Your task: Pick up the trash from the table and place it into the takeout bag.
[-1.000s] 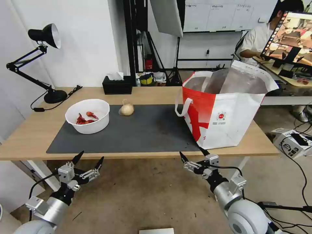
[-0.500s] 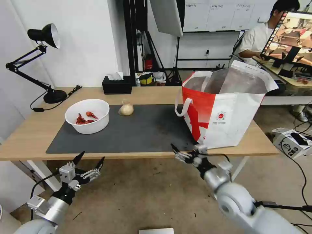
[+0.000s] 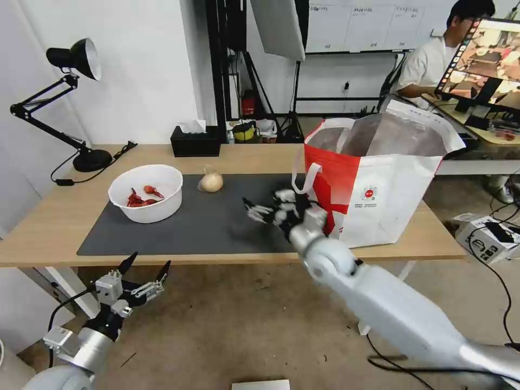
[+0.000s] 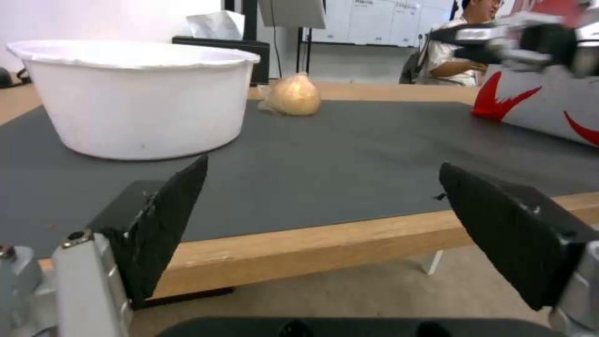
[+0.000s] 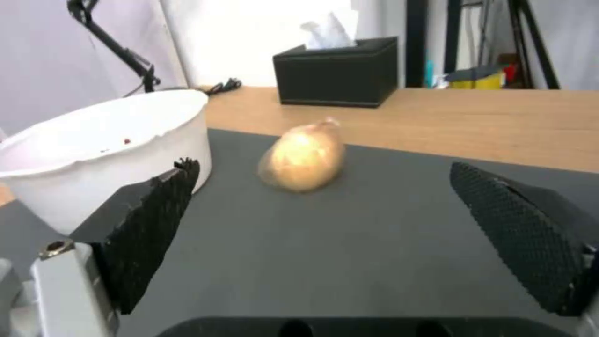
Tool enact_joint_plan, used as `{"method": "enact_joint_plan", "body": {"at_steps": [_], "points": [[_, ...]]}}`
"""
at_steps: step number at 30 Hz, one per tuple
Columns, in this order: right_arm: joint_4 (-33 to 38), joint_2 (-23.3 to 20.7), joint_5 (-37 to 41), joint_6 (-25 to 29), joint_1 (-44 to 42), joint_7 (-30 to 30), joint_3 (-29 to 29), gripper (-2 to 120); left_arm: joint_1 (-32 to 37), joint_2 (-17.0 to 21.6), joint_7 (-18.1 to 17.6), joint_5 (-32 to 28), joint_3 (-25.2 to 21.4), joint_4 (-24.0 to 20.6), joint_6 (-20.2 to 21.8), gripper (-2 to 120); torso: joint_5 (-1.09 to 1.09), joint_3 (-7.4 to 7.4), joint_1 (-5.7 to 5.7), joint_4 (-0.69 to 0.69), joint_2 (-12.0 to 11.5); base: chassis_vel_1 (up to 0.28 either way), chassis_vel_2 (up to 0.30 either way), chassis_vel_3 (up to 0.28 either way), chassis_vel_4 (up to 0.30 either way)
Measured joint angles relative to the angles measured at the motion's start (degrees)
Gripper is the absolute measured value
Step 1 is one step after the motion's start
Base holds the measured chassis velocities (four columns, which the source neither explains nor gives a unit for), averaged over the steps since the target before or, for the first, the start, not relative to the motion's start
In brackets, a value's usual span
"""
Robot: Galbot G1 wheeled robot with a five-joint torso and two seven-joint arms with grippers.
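While parked below the desk's (image 3: 49, 227) front edge near the left corner: left tool (image 3: 142, 271), black fingers (image 4: 168, 220) spread wide, nothing between them, aimed up at the desk.

On the desk's left end beyond the mat: black desk lamp (image 3: 70, 97), base near the back edge. Toward the left end of the dark grey mat (image 3: 216, 227): white bowl (image 3: 145, 193), red shells (image 3: 140, 198) lying inside. Just to its right, at the mat's back edge and apart from the bowl: beige onion-like lump (image 3: 210, 181), resting alone; from the right wrist camera, straight ahead between the fingers (image 5: 149, 224), lump (image 5: 304, 158) well beyond the fingertips, untouched. Behind the lump at the desk's back edge: black tissue box (image 3: 195, 141), white tissue poking up.

Over the middle of the mat, near its right half: right tool (image 3: 265, 208), raised above the surface, blurred with motion, fingers parted and gripping nothing, pointed toward the lump and bowl. Also visible from the left wrist camera, hanging in front of the bag (image 4: 505, 44).

On the right end of the desk, partly on the mat's right edge: takeout bag (image 3: 379, 189), white and red, standing upright, mouth open, silver lining showing, white handle (image 3: 303, 179) drooping on the side facing the mat, small round red logo on its front.
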Motion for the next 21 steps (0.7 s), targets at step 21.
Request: {"method": "enact_joint_plan", "body": {"at_steps": [21], "points": [[-38.5, 24.2, 0.7, -0.1, 19.6, -5.7, -4.8, 100, 0.8, -0.2, -0.1, -0.1, -0.6, 0.1, -0.5, 100, 0.0, -0.01, -0.01, 0.0, 0.0, 0.0, 0.0, 0.0, 0.0]]}}
